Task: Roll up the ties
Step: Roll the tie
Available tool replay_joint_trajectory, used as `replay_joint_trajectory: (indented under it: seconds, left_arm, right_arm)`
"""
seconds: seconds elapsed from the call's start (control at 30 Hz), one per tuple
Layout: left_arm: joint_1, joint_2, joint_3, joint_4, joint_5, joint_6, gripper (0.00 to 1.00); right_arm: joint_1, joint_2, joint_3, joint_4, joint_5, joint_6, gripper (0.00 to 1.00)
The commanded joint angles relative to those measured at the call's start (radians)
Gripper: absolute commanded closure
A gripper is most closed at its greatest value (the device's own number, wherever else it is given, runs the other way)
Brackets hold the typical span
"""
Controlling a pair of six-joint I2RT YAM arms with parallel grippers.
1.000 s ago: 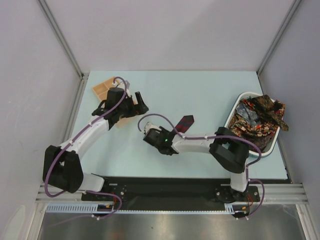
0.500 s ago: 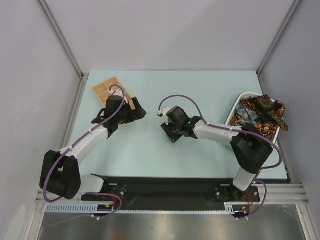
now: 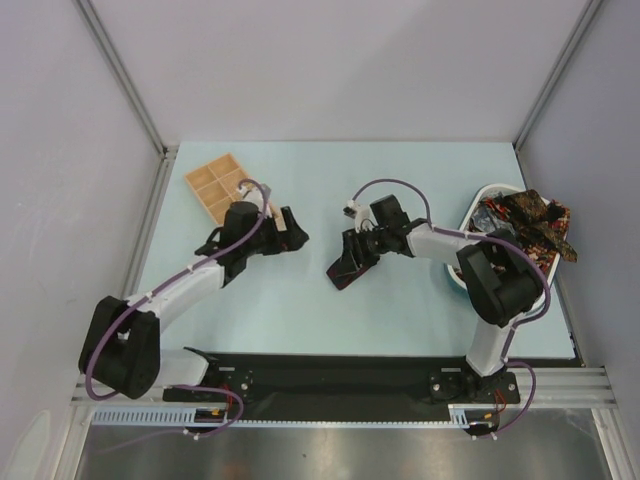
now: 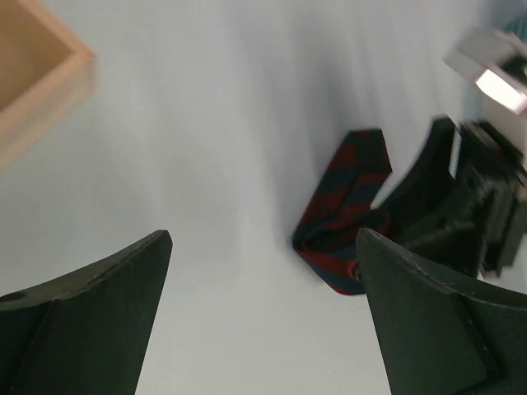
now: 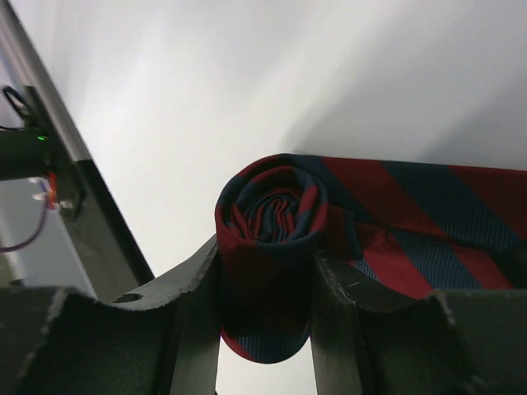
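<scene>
A pale blue-green tabletop (image 3: 300, 310) sits under plain light grey walls (image 3: 330, 70). The striped tie (image 5: 272, 214) is dark navy with broad red diagonal stripes. Its rolled end shows a spiral of alternating red and navy layers. At the right, a heap of ties (image 3: 525, 235) mixes dark red, brown, gold and black in busy small prints, inside a white tub (image 3: 490, 188). A compartment tray (image 3: 215, 183) at the far left is light tan wood. Both arms (image 3: 185, 285) are white with black joints and carry purple cables (image 3: 385, 183). The left end effector (image 4: 259, 247) and right end effector (image 5: 263, 280) are matte black. A black rail (image 3: 330, 380) lines the near edge, with a silver metal strip (image 3: 330, 450) below it.
</scene>
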Motion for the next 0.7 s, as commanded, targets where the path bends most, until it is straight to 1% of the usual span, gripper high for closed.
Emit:
replay_joint_trajectory:
  seconds: [0.0,0.03,0.07,0.17,0.23,0.33,0.43,0.53,0.57,0.6,0.67]
  left_arm:
    - [-0.121,-0.009,0.044,0.037,-0.038,0.153,0.00]
    - [-0.141,-0.014,0.044,0.037,-0.098,0.166,0.00]
    - [-0.174,-0.014,0.034,0.041,-0.121,0.175,0.00]
    - [-0.213,-0.033,0.002,0.107,-0.143,0.239,0.00]
    - [-0.227,-0.030,-0.002,0.136,-0.143,0.273,0.00]
    - [-0.239,-0.027,-0.014,0.182,-0.137,0.305,0.00]
    - [-0.253,-0.015,-0.031,0.239,-0.086,0.336,0.00]
    - [-0.288,0.018,-0.028,0.253,-0.074,0.391,0.00]
    - [-0.320,0.025,-0.037,0.259,-0.084,0.411,0.00]
    - [-0.333,0.034,-0.043,0.280,-0.078,0.457,0.00]
    - [-0.360,0.075,-0.017,0.271,-0.071,0.466,0.00]
  right_arm:
    - [-0.029,0.068,-0.022,0.062,-0.194,0.068,0.73]
    - [-0.036,0.080,-0.022,0.085,-0.237,0.076,0.73]
    - [-0.040,0.091,-0.022,0.099,-0.254,0.084,0.73]
    - [-0.063,0.151,-0.018,0.150,-0.308,0.131,0.73]
    - [-0.083,0.198,-0.005,0.162,-0.334,0.147,0.73]
    - [-0.109,0.234,-0.005,0.164,-0.332,0.150,0.75]
    - [-0.125,0.251,-0.010,0.162,-0.329,0.139,0.76]
    - [-0.129,0.258,-0.011,0.161,-0.320,0.128,0.77]
    - [-0.132,0.260,-0.011,0.158,-0.316,0.122,0.77]
    - [-0.134,0.263,-0.016,0.162,-0.314,0.119,0.77]
    - [-0.134,0.274,-0.024,0.170,-0.309,0.122,0.79]
